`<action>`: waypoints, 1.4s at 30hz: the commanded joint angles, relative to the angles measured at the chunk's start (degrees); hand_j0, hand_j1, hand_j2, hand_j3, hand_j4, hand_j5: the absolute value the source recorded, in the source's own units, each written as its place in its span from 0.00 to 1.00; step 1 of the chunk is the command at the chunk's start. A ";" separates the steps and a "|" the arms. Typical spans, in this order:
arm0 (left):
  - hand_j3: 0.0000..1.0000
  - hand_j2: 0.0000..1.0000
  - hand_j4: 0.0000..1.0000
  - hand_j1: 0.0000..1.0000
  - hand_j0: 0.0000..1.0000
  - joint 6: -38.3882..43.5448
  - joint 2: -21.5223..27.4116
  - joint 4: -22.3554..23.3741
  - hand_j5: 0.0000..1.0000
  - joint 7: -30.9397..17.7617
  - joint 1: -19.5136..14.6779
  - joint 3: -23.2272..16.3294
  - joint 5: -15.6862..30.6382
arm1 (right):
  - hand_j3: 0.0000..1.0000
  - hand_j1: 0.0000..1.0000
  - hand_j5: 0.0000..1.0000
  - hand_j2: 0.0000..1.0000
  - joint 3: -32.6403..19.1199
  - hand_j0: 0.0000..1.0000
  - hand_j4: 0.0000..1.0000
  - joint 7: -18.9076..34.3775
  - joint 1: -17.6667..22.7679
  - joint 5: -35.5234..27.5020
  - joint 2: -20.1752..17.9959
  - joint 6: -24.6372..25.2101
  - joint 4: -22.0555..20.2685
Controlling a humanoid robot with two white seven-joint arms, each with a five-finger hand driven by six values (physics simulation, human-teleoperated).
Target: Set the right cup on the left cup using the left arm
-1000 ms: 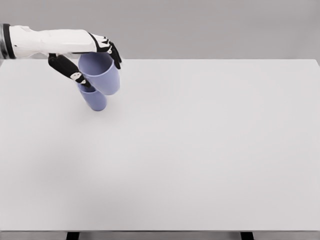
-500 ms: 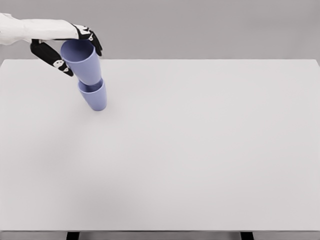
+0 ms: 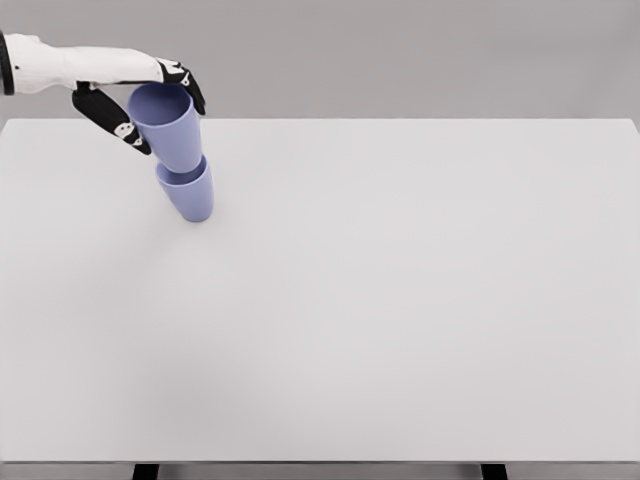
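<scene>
Now the left hand (image 3: pixel 150 100) sits slightly lower than half a second ago, fingers clamped around the upper purple cup (image 3: pixel 170 125), whose base is held over the mouth of the lower purple cup (image 3: pixel 188 192) just beneath; stacking isn't complete yet, lowering and release remaining.

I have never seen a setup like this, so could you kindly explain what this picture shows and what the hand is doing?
This is a simulator's render, seen from a camera on a humanoid robot's head, looking down at a white table. The white arm coming in from the upper left ends in the left hand, which has five dark fingers. Two lilac cups are on view. The lower cup stands on the table. The fingers are wrapped around the upper cup, whose base is held over the lower cup's mouth, leaning a little. The right arm is out of view.
</scene>
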 commanded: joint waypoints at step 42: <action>0.49 0.49 0.49 0.49 0.49 0.20 -2.91 5.67 0.49 0.00 0.97 -0.10 0.42 | 1.00 1.00 1.00 1.00 0.01 1.00 1.00 0.03 0.00 0.04 0.00 -0.03 0.02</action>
